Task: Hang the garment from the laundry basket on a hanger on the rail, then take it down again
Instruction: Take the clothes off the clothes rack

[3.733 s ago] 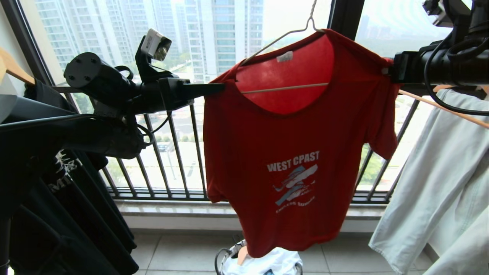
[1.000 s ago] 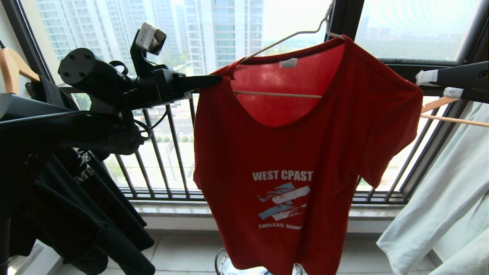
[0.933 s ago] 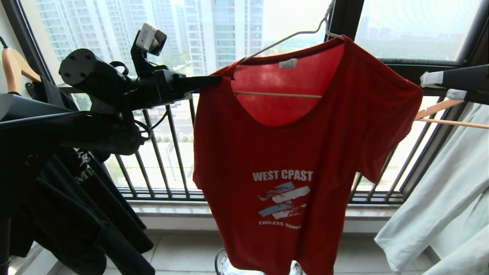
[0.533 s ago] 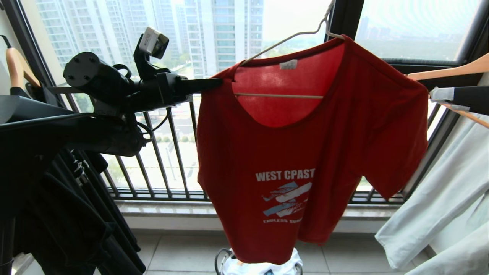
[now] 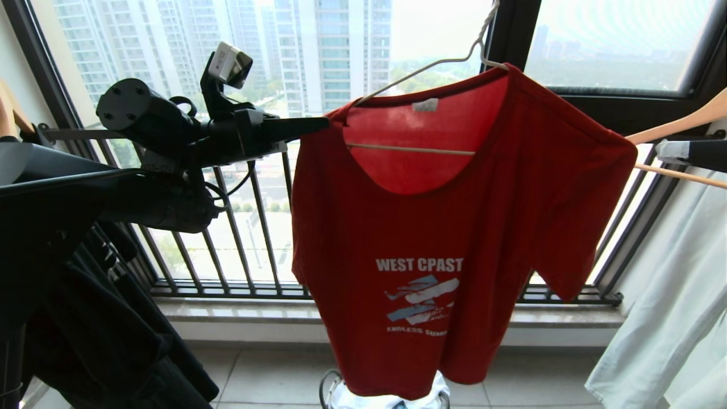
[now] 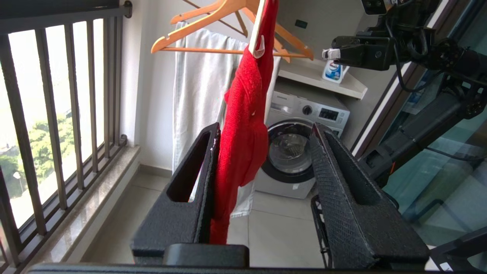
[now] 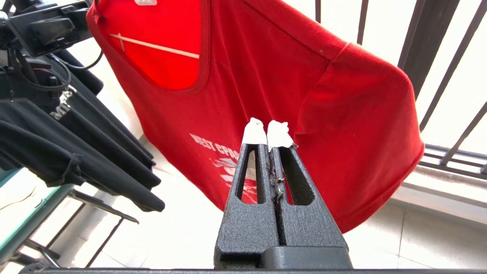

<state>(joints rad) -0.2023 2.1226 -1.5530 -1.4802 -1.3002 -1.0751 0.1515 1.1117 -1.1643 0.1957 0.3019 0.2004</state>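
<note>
Risk first: red T-shirt (image 5: 454, 227) sitting lopsided on thin white wire hanger (image 5: 431, 62), hook off toward one shoulder, the other shoulder seam barely over the wire end. Likely to slide off that end and drop, since left gripper (image 5: 318, 126) now parted beside the shoulder, fabric between the fingers (image 6: 190, 190) touching only one of them, no longer clamped. Any sideways brush from that gripper probably enough to tip the hanger or swing it on its hook; top of hook out of sight, so seating on the rail not confirmable. Right gripper (image 7: 266, 135) hanging apart from the sleeve, white-tipped fingers pressed together, empty, so no catch ready on that side. Snagging of a neighbouring wooden hanger (image 5: 676, 119) also possible, lying just beside the right sleeve.

Shirt itself: hanging full length before the window and dark balcony railing (image 5: 244, 227), front out, white "WEST CPAST" lettering and blue-white graphic low on the chest, white neck label visible inside the wide collar, hem reaching down over the laundry basket (image 5: 332, 389) on the floor.
</note>
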